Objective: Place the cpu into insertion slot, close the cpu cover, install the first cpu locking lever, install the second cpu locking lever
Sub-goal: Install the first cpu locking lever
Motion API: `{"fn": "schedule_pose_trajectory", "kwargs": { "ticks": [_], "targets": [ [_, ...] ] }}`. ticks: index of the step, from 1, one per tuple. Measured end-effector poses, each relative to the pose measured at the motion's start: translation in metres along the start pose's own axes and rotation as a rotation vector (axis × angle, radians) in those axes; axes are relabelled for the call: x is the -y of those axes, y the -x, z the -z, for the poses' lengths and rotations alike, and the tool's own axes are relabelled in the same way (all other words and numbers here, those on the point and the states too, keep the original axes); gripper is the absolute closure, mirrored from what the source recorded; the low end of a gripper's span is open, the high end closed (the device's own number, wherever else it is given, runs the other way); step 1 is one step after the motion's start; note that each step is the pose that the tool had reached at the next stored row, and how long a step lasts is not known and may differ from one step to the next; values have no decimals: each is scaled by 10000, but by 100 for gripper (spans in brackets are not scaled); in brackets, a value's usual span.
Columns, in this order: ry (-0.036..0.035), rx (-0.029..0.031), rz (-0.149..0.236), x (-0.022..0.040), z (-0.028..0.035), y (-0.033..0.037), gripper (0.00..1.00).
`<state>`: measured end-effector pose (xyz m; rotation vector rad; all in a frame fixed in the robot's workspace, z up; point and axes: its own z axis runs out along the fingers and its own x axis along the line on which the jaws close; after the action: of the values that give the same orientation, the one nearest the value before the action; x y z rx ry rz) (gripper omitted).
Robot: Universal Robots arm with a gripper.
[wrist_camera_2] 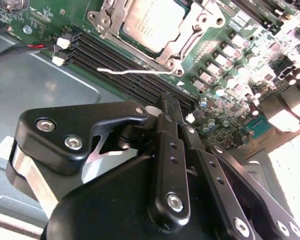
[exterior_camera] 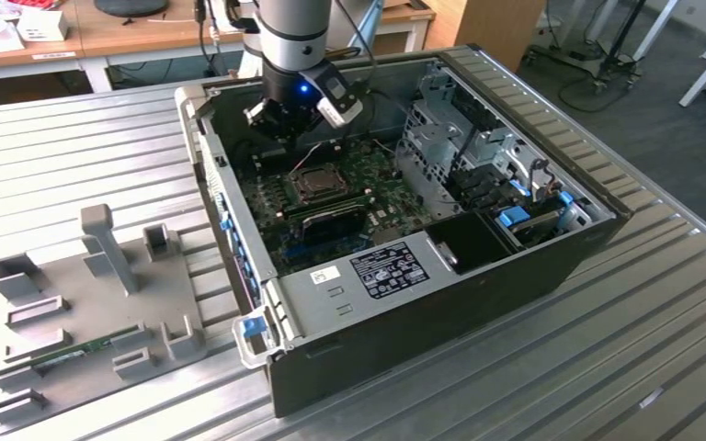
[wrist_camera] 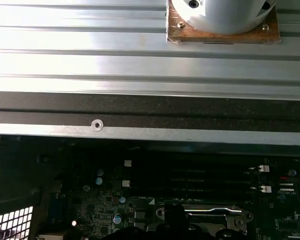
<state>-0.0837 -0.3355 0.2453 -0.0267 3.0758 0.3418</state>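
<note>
cpu [wrist_camera_2: 149, 22]: silvery square chip, seated in the slot [exterior_camera: 316, 184] on the motherboard [wrist_camera_2: 230, 75]. The board sits inside the open case [exterior_camera: 451, 303], which lies on the slatted surface [exterior_camera: 84, 129].

cover [wrist_camera_2: 190, 35]: metal frame lying down around the cpu's edges; it looks closed.

lever [wrist_camera_2: 135, 72]: thin bright wire raised at an angle from the slot's corner, its free end away from the slot's edge. It is not hooked under its catch.

gripper [wrist_camera_2: 167, 106]: black, its tip aimed at the board near the lever's bent end and over the memory slots. Nothing is seen in it, and it is closed. In the exterior view it hangs above the board, near the slot.

Hazards, as judged:
- The lever is slender and springy, so an off-centre push could let it slip off the tip and snap upward, freeing the cover.
- Coming down too far could press on the memory slots or the small parts crowded around them.
- The red-and-black cable [wrist_camera_2: 20, 47] lies near enough to snag.
</note>
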Motion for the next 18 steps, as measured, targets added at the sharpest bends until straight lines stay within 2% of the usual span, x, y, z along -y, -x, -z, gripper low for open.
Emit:
{"fn": "schedule_pose_trajectory", "kwargs": {
  "ticks": [2, 11, 18],
  "targets": [
    [-1, -1, 1, 0, -1, 22, 89],
    [0, -1, 2, 1, -3, 34, 89],
    [1, 1, 1, 5, -18, 105, 89]
  ]
}}
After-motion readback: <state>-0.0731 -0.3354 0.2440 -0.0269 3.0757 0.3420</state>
